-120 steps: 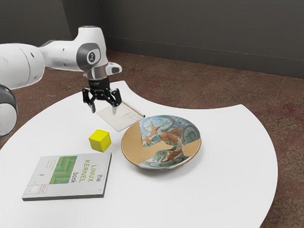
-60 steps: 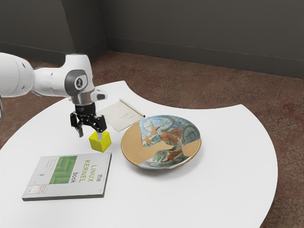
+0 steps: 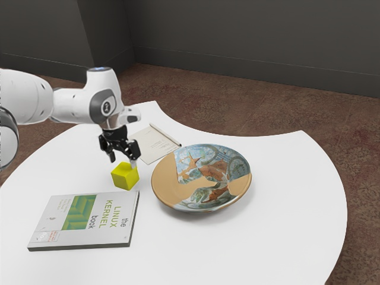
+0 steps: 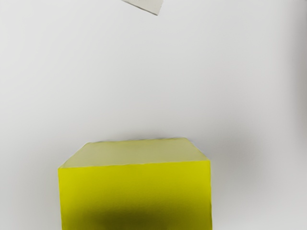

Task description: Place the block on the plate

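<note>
My gripper [image 3: 123, 162] is open just above the yellow block [image 3: 124, 176], its two fingers standing apart. One fingertip overlaps the block's upper edge in the exterior view; whether it touches cannot be told. The block rests on the white table, and in the wrist view the block [image 4: 136, 191] lies large and close under my hand. The plate [image 3: 172, 182], orange-tan with a painted blue and leaf pattern, sits on the table toward the exterior view's right of the block, apart from it.
A Linux Kernel book [image 3: 86, 219] lies near the block, toward the exterior view's bottom left. Beyond the block is a flat notepad [image 3: 152, 144] with a pen-like stick along its edge. The white table [image 3: 285, 237] has a curved edge.
My hand first came down and toward the exterior view's left, then shifted slightly back to the right, over the block. The block and plate have stayed in place.
</note>
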Controlling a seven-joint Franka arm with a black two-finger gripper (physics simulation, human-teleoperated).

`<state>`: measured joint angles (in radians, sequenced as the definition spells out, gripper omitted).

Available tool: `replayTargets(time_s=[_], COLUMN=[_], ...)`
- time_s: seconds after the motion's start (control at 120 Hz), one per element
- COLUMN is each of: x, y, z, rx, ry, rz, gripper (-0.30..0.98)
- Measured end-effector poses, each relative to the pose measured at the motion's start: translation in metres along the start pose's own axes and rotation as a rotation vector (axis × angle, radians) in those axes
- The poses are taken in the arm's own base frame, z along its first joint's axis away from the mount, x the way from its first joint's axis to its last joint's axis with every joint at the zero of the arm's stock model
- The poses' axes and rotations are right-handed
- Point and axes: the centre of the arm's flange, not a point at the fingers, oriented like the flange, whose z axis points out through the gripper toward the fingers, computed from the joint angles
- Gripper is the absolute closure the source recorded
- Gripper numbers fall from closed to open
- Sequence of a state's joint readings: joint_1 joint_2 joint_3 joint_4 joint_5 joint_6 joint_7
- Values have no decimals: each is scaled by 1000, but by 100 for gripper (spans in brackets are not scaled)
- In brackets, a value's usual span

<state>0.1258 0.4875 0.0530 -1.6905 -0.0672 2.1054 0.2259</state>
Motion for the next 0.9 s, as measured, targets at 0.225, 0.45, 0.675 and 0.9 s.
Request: replayTargets(time_s=[0.225,0.45,0.675,0.9], x=[2,3,3,5], y=[-7,-10,-11,-9], z=[9,13,26,35], rx=[-6,-7,-15,-23], ry=[1,0,-13,-11], rz=[18,38,51,59], gripper=[0,0,0,0])
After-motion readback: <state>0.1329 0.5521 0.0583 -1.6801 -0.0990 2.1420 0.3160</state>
